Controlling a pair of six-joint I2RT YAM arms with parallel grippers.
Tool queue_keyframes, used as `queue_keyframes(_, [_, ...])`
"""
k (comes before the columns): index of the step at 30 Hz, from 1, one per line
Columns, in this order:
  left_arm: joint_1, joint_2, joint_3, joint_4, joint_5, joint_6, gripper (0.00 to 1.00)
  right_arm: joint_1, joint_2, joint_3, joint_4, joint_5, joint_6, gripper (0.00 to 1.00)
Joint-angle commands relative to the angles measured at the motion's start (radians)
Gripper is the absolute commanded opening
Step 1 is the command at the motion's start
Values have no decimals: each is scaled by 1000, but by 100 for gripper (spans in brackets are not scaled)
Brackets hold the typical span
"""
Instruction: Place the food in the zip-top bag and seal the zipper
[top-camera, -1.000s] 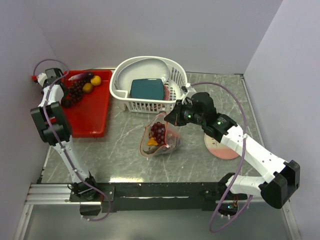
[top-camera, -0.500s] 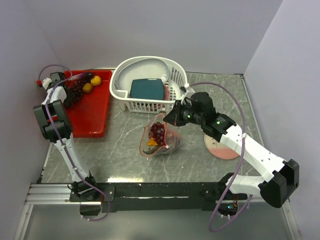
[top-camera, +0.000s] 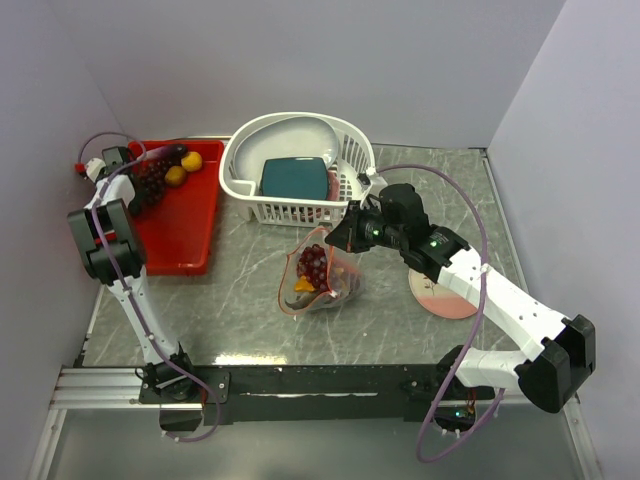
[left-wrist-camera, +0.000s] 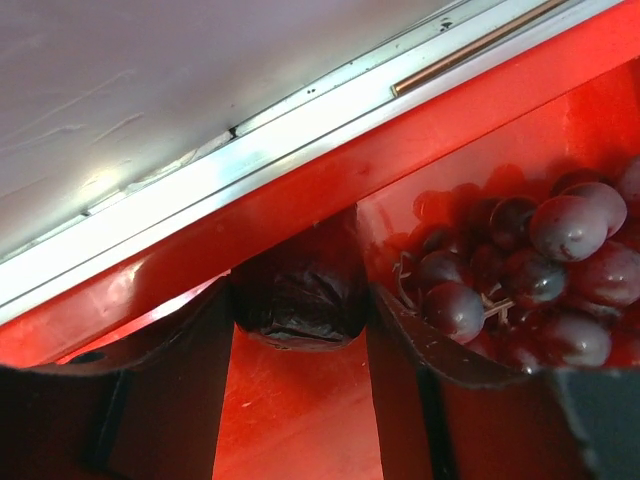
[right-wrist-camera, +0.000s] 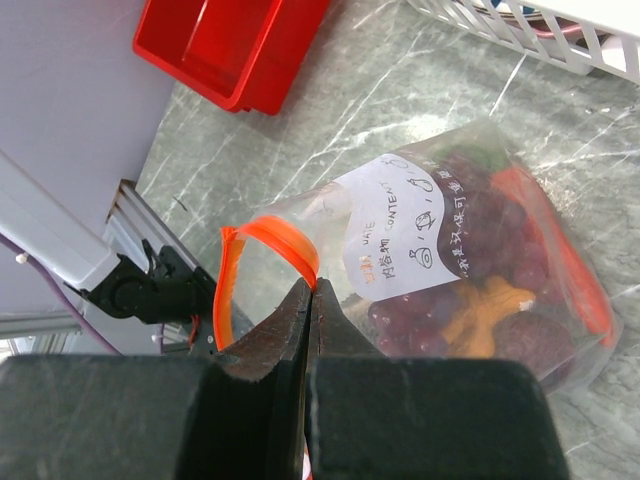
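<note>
Loading step: right pincer (right-wrist-camera: 308, 300) clamped on the zipper (right-wrist-camera: 270, 232), propping the bag (right-wrist-camera: 400, 240) open mid-counter (top-camera: 400, 330). My left pincer (left-wrist-camera: 302, 295) straddles a dark item in the far-left tray (left-wrist-camera: 300, 420), grip unclear. Next I squeeze, lift, carry over.

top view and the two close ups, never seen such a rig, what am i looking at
The top view looks down on two robot arms bolted to a table. The close-ups come from cameras on their wrists. On it: a red tray, a white basket, a pink plate and a clear zip-top bag holding toy food. The right gripper is shut on the bag's orange zipper. The left gripper straddles a dark item beside grapes in the tray; whether it grips it is unclear.
</note>
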Motion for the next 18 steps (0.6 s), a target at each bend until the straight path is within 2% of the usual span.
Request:
queue_keyframes(1, [-9,-95,-78,4,-14,-31,33,-7,-9,-12,42,-16,-12,0])
queue_keyframes(5, [-25,-176,-147,-8,-7,-46,26,-7,-30,-12,38,-7,-14,0])
queue_keyframes(13, [-69,-420,-365,6,4,-69,25,-9,-53,-15,37,-8,-12,0])
queue_keyframes(18, [-140,-621,-495,21,71,-43,22,-7,-55,-21,42,-11,-8,0])
